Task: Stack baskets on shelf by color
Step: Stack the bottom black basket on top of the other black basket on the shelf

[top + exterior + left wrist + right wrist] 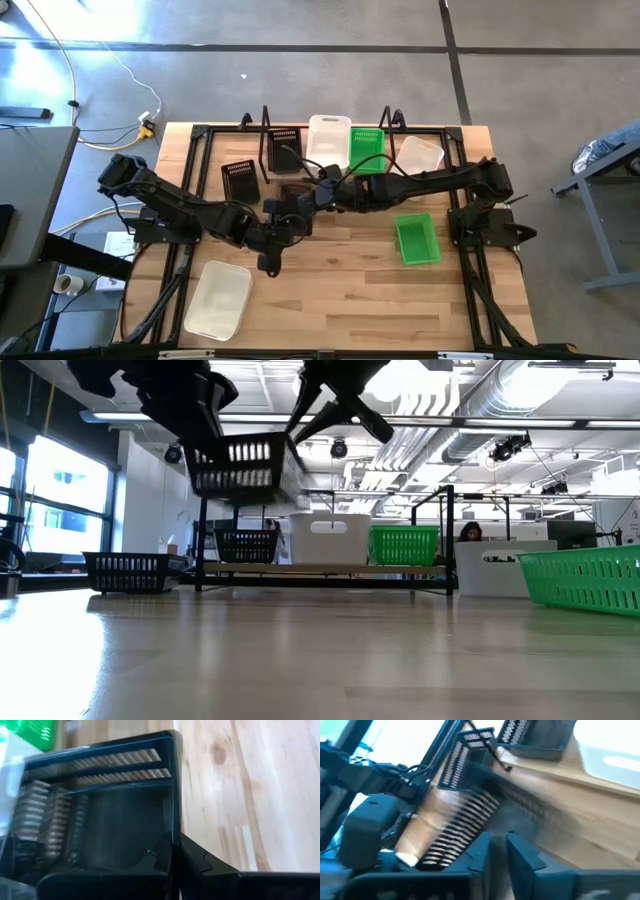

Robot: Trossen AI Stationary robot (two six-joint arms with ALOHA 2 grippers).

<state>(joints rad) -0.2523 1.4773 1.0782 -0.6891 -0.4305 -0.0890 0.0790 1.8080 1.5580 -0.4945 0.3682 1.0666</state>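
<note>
A black basket (pixel 235 465) hangs in the air above the table's middle, in front of the shelf (pixel 262 130). The left gripper (pixel 176 857) pinches its rim tight. The right gripper (pixel 497 851) beside it looks a little spread, letting go. The left arm should probably carry it level onto the black one on the shelf.

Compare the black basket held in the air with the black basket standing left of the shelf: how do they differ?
The held black basket hangs above the table between both grippers; the other black basket rests on the wood. The held one is tilted; the resting one stands upright. The left gripper is shut on the held one's wall; nothing touches the resting one. Both are black and slotted.
</note>
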